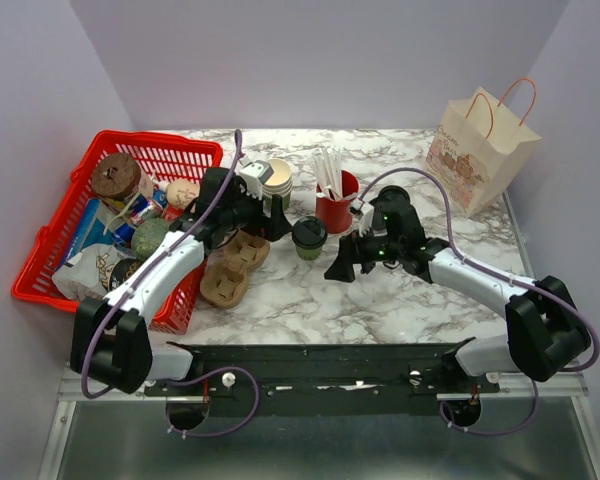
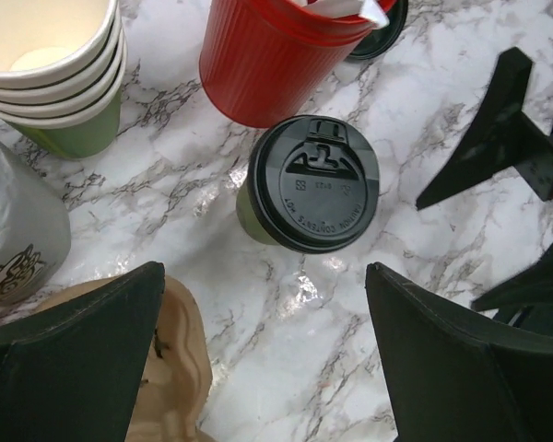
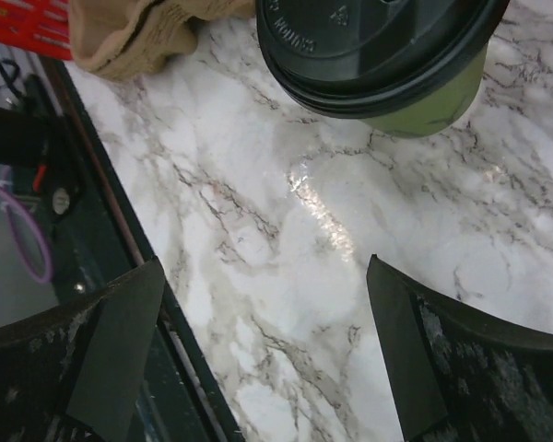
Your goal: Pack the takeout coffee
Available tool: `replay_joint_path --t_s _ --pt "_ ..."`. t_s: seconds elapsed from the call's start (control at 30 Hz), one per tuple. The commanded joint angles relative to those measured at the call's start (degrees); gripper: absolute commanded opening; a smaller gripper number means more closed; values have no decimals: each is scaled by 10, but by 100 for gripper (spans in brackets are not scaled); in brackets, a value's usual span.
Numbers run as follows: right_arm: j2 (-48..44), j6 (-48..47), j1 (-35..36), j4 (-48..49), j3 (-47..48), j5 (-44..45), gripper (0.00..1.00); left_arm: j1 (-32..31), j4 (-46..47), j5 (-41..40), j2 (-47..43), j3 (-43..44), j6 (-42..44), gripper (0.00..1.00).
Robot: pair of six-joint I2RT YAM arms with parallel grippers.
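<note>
Marble counter (image 1: 380, 300) carries all items; left hand (image 2: 264, 276) and right hand (image 3: 264, 267) each have fingers wide apart, gripping nothing; just in front of the red straw cup (image 1: 335, 207) stands the takeout coffee (image 1: 309, 236), upright, lidded, between both hands, untouched.

Robot lab test cell, dressed as a café counter. Plain pale partition walls (image 1: 330, 60) boxed in a marble-print tabletop (image 1: 380, 300), and a left arm (image 1: 160, 270) and a right arm (image 1: 480, 275) were bolted to a black rail (image 1: 320, 365) at its near edge. Café and shop props sat on top: stacked paper cups (image 1: 277, 180), a red cup of straws (image 1: 335, 212), a takeout coffee (image 1: 309, 237), cardboard cup carriers (image 1: 230, 270), a paper carry bag (image 1: 480, 150) and a red shopping basket (image 1: 50, 260) full of packaged goods.
</note>
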Motion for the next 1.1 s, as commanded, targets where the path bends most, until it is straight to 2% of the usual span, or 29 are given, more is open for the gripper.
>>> replay_joint_path --t_s 0.0,0.1,0.23,0.43,0.73,1.07 --pt "-17 151 -27 103 -44 -48 100 -22 41 -43 64 41 -3 96" --pt "-11 258 -48 184 -86 -51 100 -25 50 -44 104 61 -29 96" --pt "-7 331 -54 299 -123 -47 100 -22 79 -11 138 62 -82 95" --pt "24 387 -54 323 -119 -26 100 -23 125 30 171 44 -138 95" --pt "111 422 -54 311 -47 -1 100 -18 136 9 210 49 -176 94" --pt "166 437 -52 268 9 32 100 -11 155 16 235 30 -212 91"
